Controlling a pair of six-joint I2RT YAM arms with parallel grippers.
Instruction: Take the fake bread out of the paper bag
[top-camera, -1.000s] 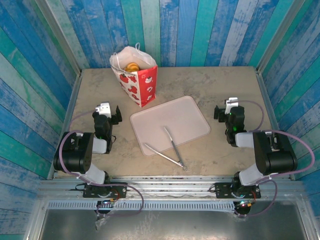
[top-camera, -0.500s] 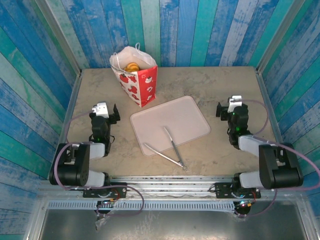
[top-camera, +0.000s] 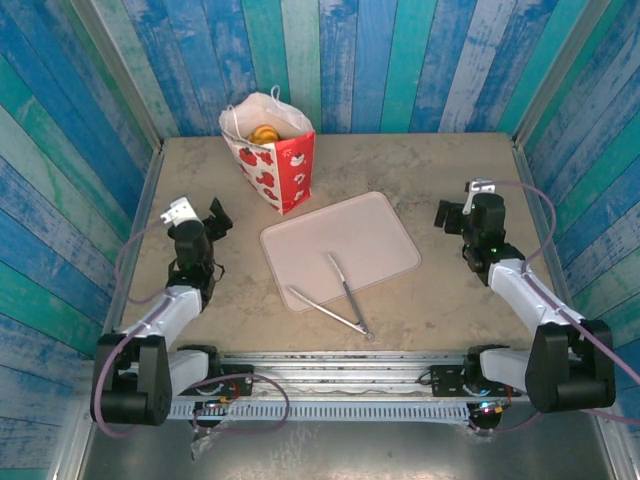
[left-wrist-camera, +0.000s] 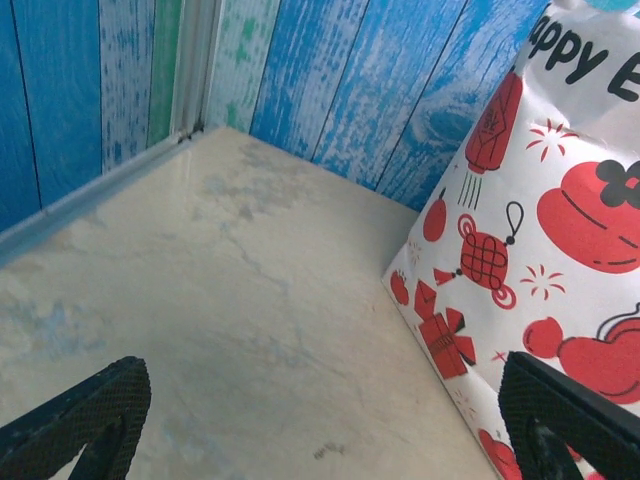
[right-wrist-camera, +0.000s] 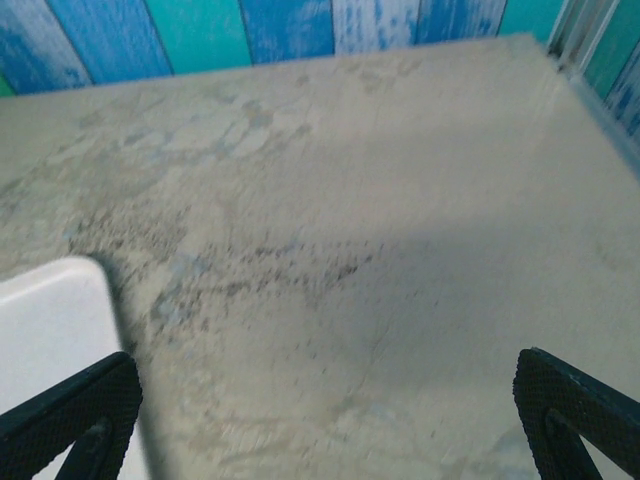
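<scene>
The right gripper (right-wrist-camera: 325, 420) is pointing toward 12 o'clock over the table (right-wrist-camera: 400, 200), its jaws standing wide apart. Its two black textured fingers (right-wrist-camera: 75, 410) are poking in at 7 and 5 o'clock, with bare table showing between them. A rounded corner of the pale tray (right-wrist-camera: 50, 340) is lying flat at 8 o'clock, just beside the finger at 7 o'clock. A soft shadow is running across the mottled beige surface through the centre. Blue and teal wall planks (right-wrist-camera: 250, 25) are lining the far edge from 10 to 1 o'clock, and a side wall (right-wrist-camera: 612, 60) is closing off the table at 2 o'clock.
</scene>
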